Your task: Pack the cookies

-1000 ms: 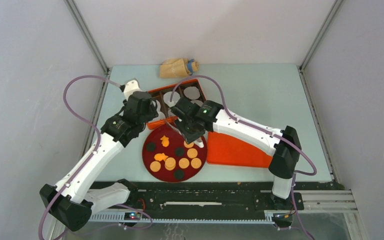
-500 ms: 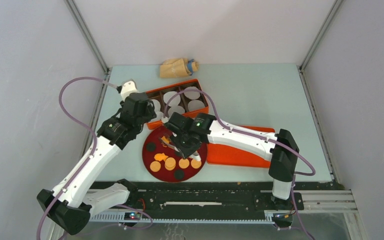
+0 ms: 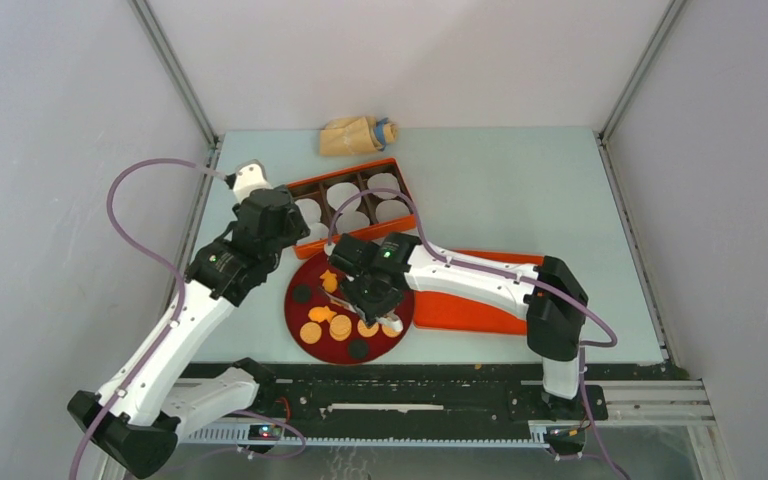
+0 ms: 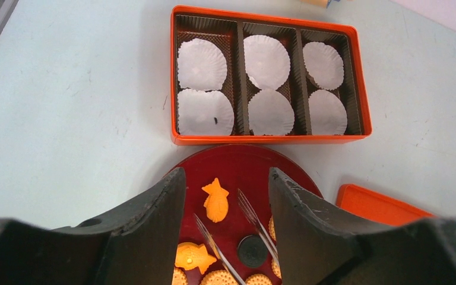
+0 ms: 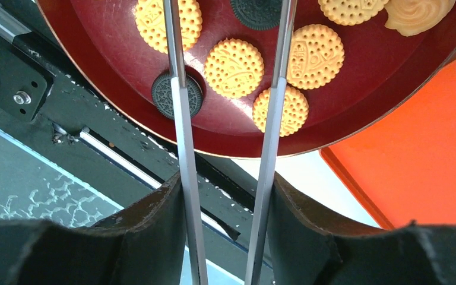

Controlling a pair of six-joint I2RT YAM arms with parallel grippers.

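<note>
The right fingers (image 5: 148, 225) clasp a pair of long thin metal tweezers (image 5: 178, 119). The blades run straight ahead from them and stand well apart, with nothing pinched. Below the blades lies the dark red round plate (image 5: 359, 92) with the cookies on it. A round tan dotted biscuit (image 5: 234, 67) sits squarely in the gap between the two blades, touching neither. A dark round sandwich cookie (image 5: 161, 95) lies partly under the left-hand blade. The blade tips run out of the top of the right wrist view, so how high they ride above the plate cannot be told.

The tan biscuit is round and has no long axis, so I judge the blades could close on it from this heading once lowered.

The left fingers (image 4: 148, 219) are spread wide and empty. They hang high above the desk, with an orange fish-shaped cookie (image 4: 217, 200) just ahead between them. Farther ahead on the desk (image 4: 65, 89) is the orange rectangular box (image 4: 267, 140), with white paper liners (image 4: 202, 64) in its compartments and no cookie in any. The right arm, carrying the tool, is the nearer to a pick.
</note>
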